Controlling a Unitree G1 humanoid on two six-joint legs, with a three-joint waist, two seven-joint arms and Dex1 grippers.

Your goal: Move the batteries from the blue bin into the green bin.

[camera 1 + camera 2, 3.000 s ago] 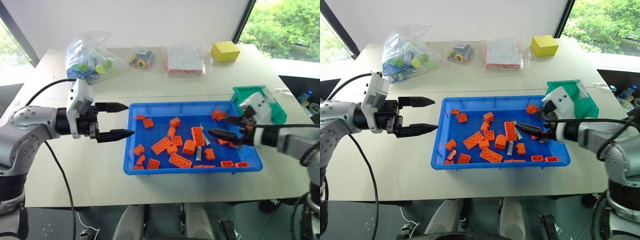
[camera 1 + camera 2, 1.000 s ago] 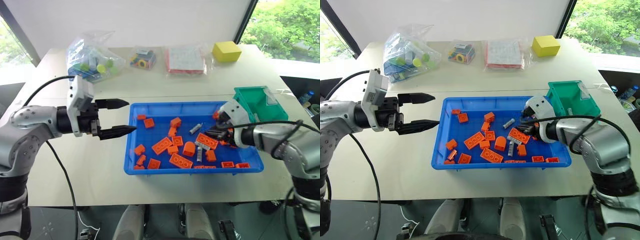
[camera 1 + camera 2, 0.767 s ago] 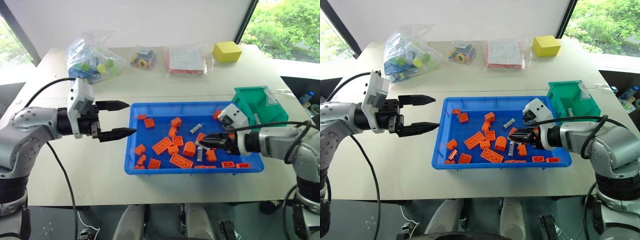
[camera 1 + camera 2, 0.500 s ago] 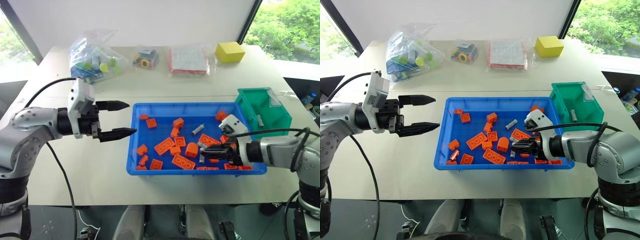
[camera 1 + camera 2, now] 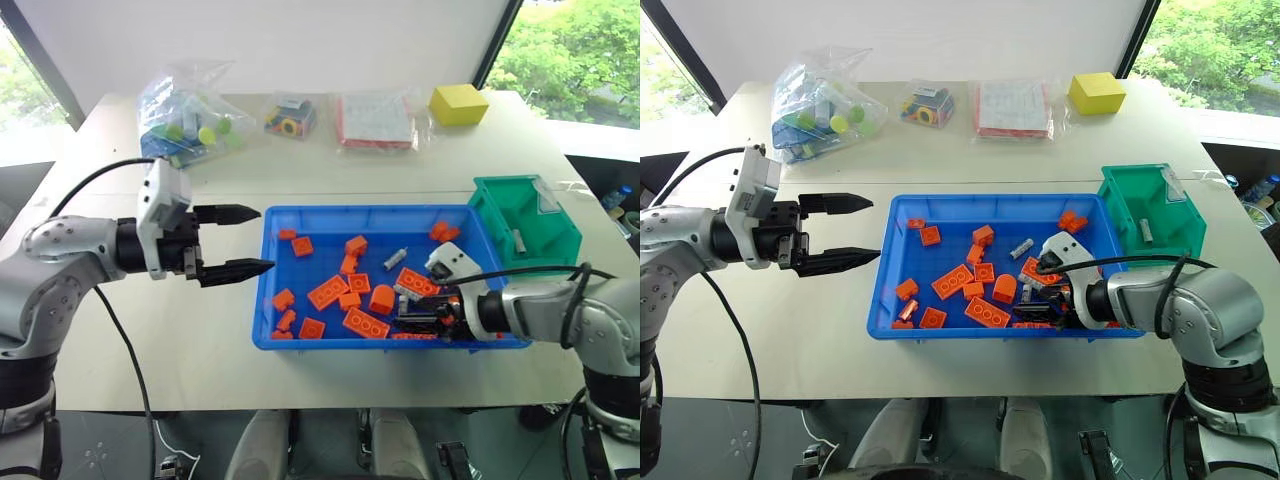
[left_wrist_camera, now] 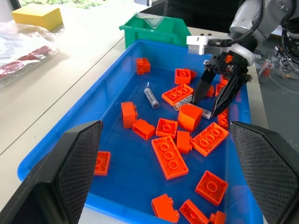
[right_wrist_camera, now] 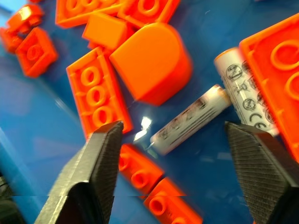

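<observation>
**Operator:** Report containers first, then contents.

**Technician:** The large shallow bright-blue plastic bin (image 5: pixel 275 290) sits mid-table, scattered with orange toy bricks (image 5: pixel 326 291). The small deep teal-green plastic bin (image 5: pixel 498 222) stands touching its far right corner, with one slim silvery battery (image 5: pixel 518 240) inside.

**Operator:** Remaining work?

**Technician:** At least three silver-grey cylindrical batteries lie in the blue bin: one (image 5: pixel 397 257) alone toward the far wall, two (image 7: pixel 191 120) near the front right beside a rounded orange brick (image 7: pixel 152 63). I judge the task early; most transfers are outstanding.

**Operator:** Grippers?

**Technician:** The right gripper (image 6: pixel 217 97) hangs low over that pair, fingers spread, gripping nothing. The left gripper (image 5: pixel 232 242) hovers just outside the blue bin's left wall, fingers apart, empty.
</observation>
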